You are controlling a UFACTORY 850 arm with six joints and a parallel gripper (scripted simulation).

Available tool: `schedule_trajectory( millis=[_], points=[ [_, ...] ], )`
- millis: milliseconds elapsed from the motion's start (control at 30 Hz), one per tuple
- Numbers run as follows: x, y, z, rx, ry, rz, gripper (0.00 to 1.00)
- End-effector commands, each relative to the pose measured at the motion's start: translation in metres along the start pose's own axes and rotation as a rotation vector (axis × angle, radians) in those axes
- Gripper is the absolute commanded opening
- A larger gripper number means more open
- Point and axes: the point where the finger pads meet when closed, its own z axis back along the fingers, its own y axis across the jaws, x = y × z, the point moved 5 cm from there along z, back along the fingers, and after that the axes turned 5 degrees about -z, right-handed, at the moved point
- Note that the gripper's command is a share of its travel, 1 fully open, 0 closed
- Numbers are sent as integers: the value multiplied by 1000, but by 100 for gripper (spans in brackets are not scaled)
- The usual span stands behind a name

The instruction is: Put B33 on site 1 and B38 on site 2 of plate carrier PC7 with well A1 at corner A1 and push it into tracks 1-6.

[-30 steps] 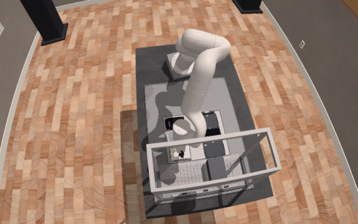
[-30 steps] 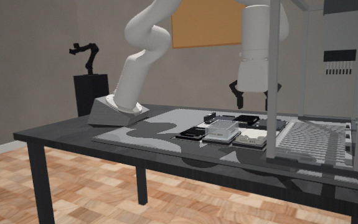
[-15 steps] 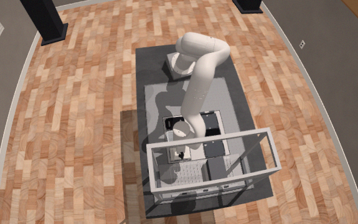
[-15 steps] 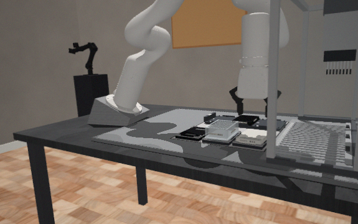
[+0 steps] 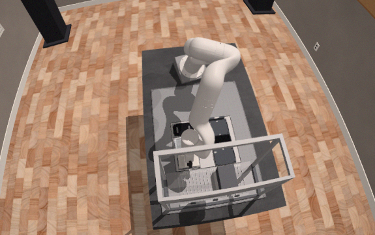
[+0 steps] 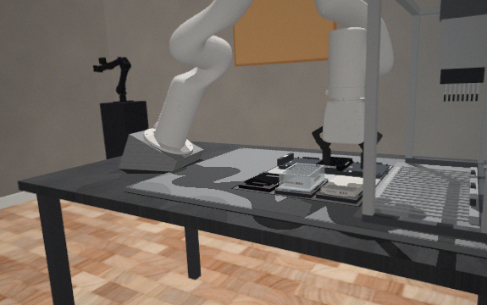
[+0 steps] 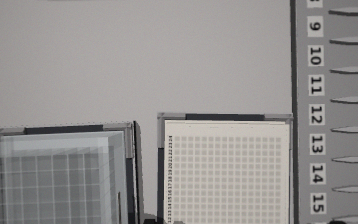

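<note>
Gripper (image 6: 346,149) fully open, nothing in it, hanging low over the cream fine-grid plate; behind it is the carrier (image 6: 363,169), a flat dark tray w/ a black plate (image 6: 337,163) on it. Nearer the camera than the carrier, three nests in a row: a shallow black one (image 6: 260,182), then a tall clear block (image 6: 301,177) w/ gridded wells, then a cream fine-grid plate (image 7: 227,170), flat in its dark-edged nest just beside the ribbed grey rails (image 7: 352,100). White frame post (image 6: 372,106) stands in front of the carrier.
</note>
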Motion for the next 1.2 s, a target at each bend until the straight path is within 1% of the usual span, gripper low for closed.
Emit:
schedule_trajectory(
  millis=[0,100,533,967,1167],
  points=[
    [0,1,-5,2,0,0,100],
    [0,1,-7,2,0,0,100],
    [0,1,-29,2,0,0,100],
    [0,1,-29,2,0,0,100],
    [0,1,-33,2,0,0,100]
  ],
)
